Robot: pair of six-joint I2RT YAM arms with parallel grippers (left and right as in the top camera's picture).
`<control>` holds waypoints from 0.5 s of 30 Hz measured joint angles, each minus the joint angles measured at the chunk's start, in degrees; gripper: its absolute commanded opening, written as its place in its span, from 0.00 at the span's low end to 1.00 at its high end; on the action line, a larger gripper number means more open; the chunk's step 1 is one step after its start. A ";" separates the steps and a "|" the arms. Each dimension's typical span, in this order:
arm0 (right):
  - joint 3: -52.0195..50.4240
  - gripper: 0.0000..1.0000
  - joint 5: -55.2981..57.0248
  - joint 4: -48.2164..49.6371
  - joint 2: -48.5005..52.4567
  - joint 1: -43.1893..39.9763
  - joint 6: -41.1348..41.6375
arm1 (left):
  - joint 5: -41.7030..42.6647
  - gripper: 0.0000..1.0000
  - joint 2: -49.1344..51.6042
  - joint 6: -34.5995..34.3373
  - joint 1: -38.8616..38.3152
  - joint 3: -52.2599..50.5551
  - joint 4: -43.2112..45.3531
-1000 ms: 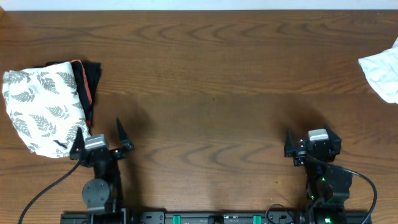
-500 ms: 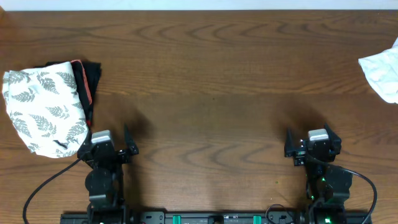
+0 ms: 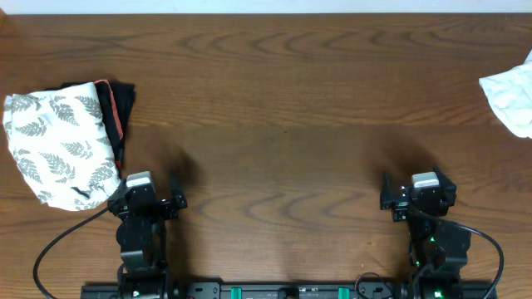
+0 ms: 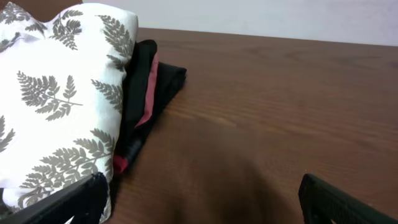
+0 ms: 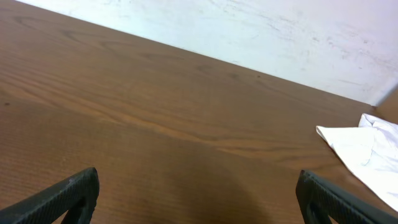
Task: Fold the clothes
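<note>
Overhead looks straight down, wrist views low, forward (sharing table (image 3: 283, 100))

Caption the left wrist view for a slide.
Open left claw near the fern-print dress, with a black pink-trimmed bundle alongside.

brown table (image 3: 283, 100), two stray cloths
black bundle (image 3: 125, 101) with coral-pink trim lies at the left end; a crumpled white cloth (image 3: 511, 93) sits at the far right edge, well apart, partly out of view.

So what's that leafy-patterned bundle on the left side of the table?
It is a thin white garment printed all over with grey-green fern leaves, folded into a puffy, rounded bundle. It lies near the left edge of the table, partly on top of a black bundle with coral-pink trim.
</note>
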 measured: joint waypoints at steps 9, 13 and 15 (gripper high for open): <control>0.00 0.99 0.00 0.00 0.00 0.00 0.00 | -0.04 0.98 -0.17 -0.37 0.02 0.00 -0.02; 0.00 0.99 0.00 0.00 0.00 0.00 0.00 | -0.04 0.98 -4.24 -0.37 0.22 0.00 -0.02; 0.00 0.99 0.00 0.00 0.00 0.00 0.00 | -0.04 0.98 -8.24 -0.37 0.35 0.02 0.17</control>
